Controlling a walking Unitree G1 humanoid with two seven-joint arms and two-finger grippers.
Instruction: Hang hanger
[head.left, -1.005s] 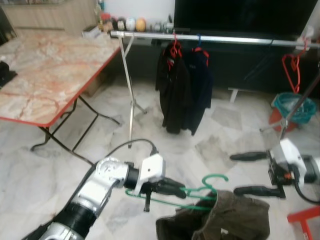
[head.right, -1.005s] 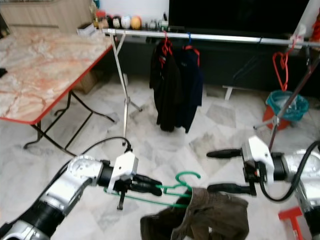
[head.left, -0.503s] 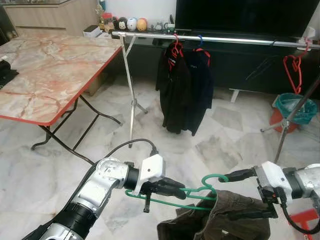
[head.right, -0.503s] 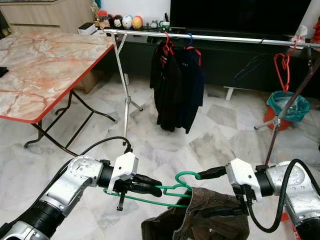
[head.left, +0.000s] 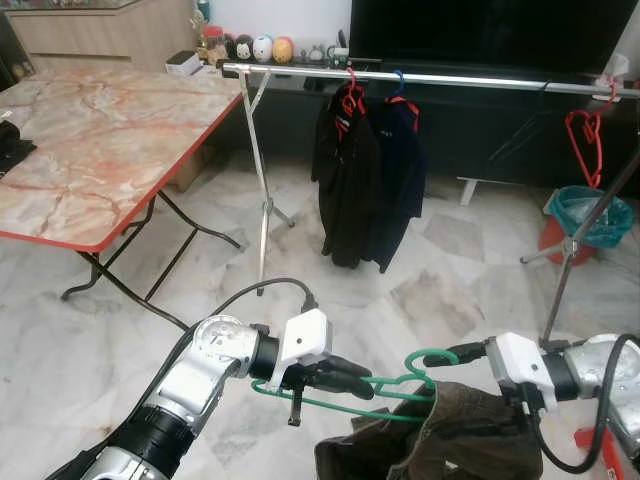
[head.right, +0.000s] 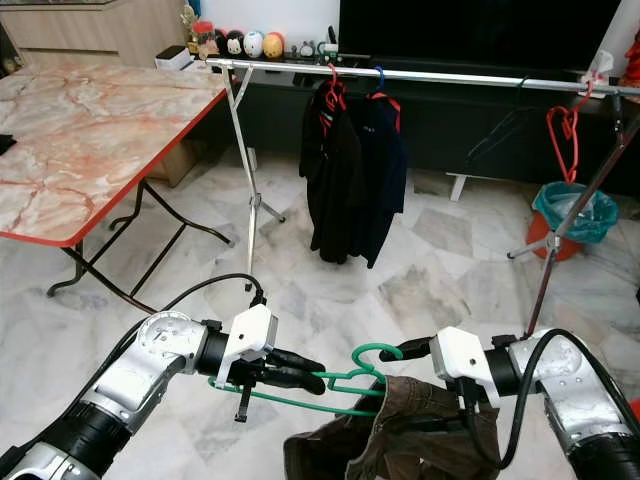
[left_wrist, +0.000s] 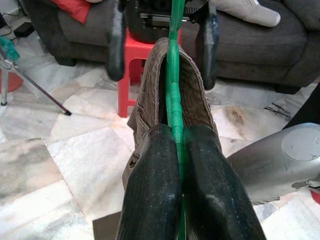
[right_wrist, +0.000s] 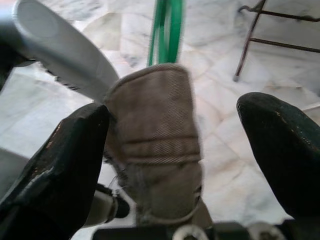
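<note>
A green hanger (head.left: 405, 378) with a brown garment (head.left: 450, 440) draped over it is held low above the floor. My left gripper (head.left: 360, 382) is shut on the hanger's wire left of the hook; the left wrist view shows its fingertips (left_wrist: 155, 150) pinching the green wire (left_wrist: 172, 95). My right gripper (head.right: 405, 385) is open beside the hook, one finger above and one below the garment's top. In the right wrist view the garment (right_wrist: 150, 135) sits between the spread fingers (right_wrist: 65, 160). The clothes rail (head.left: 450, 78) stands further ahead.
Two dark garments (head.left: 365, 170) hang on the rail, with a red hanger (head.left: 585, 135) at its right end. A marble-top folding table (head.left: 90, 150) stands on the left. A teal basket (head.left: 590, 215) and a red stool (head.left: 610, 440) are on the right.
My right gripper has moved left, from beside the garment to straddling its top by the hanger hook. The left gripper has kept its hold in place.
</note>
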